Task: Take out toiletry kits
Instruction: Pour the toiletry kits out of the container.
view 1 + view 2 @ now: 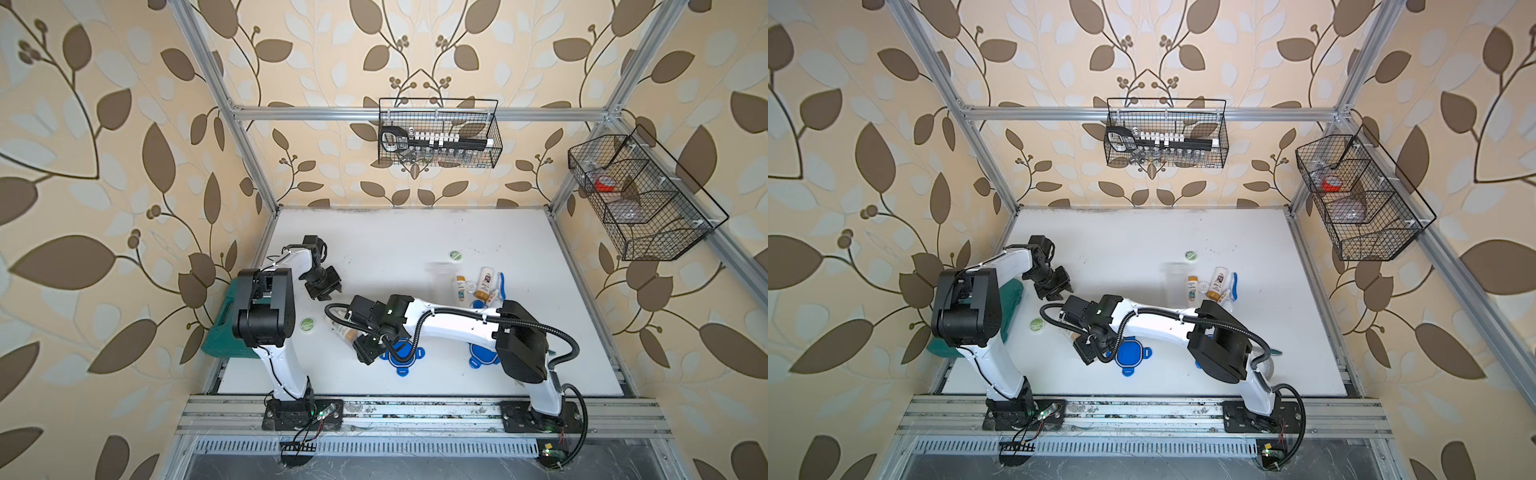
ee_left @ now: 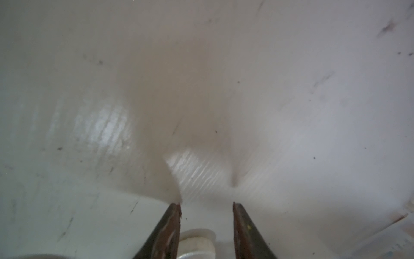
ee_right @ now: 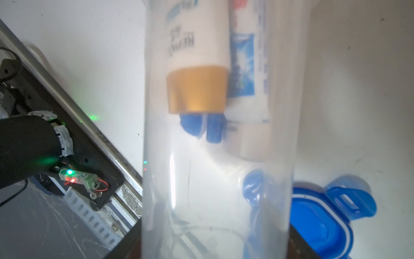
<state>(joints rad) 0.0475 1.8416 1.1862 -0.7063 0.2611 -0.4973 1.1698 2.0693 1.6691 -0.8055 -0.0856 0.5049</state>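
1. The clear jar (image 3: 212, 190) fills the right wrist view. The right hand (image 1: 362, 343) clamps it and holds it low over the desk (image 1: 395, 237), probably so that its contents can be tipped out.
2. Inside lie a white bottle (image 3: 197, 44), its orange-yellow cap toward the hand, a tube (image 3: 246, 78) and blue toothbrush pieces (image 3: 201, 127). Their long axes all run along the jar's.
3. Just beside the jar a blue lid (image 3: 324, 219) lies flat on the desk, and a green-white disc (image 1: 308, 324) lies loose nearby.
4. The left hand (image 1: 326, 289) hovers over bare desk, jaws apart, gripping nothing.
5. Farther back the other kit (image 1: 484, 277) lies emptied out, its bottles' long axes running roughly front to back. It is beside a second clear jar (image 1: 439, 276), with a second disc (image 1: 455, 255) beyond.
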